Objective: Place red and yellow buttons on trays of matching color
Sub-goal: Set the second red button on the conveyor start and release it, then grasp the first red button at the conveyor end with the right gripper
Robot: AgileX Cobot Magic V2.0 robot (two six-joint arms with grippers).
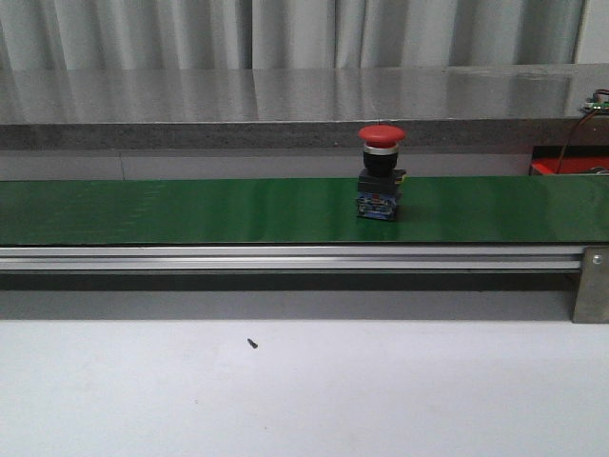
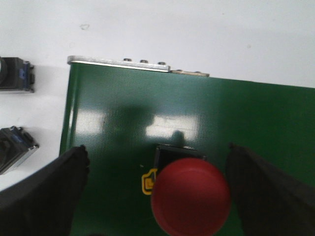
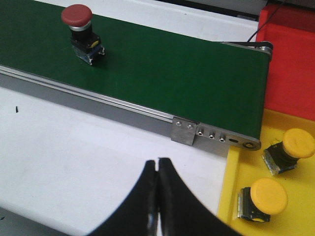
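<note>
A red button stands upright on the green belt; the right wrist view shows it too, red button. Neither gripper appears in the front view. In the left wrist view my left gripper is open over the belt's end, its fingers on either side of a red button, clear of it. My right gripper is shut and empty above the white table. Two yellow buttons lie on the yellow tray. The red tray sits behind it.
The belt's aluminium rail runs across the front, with a bracket at its right end. Two dark switch bodies lie on the white surface beside the belt's end. A grey ledge runs behind the belt.
</note>
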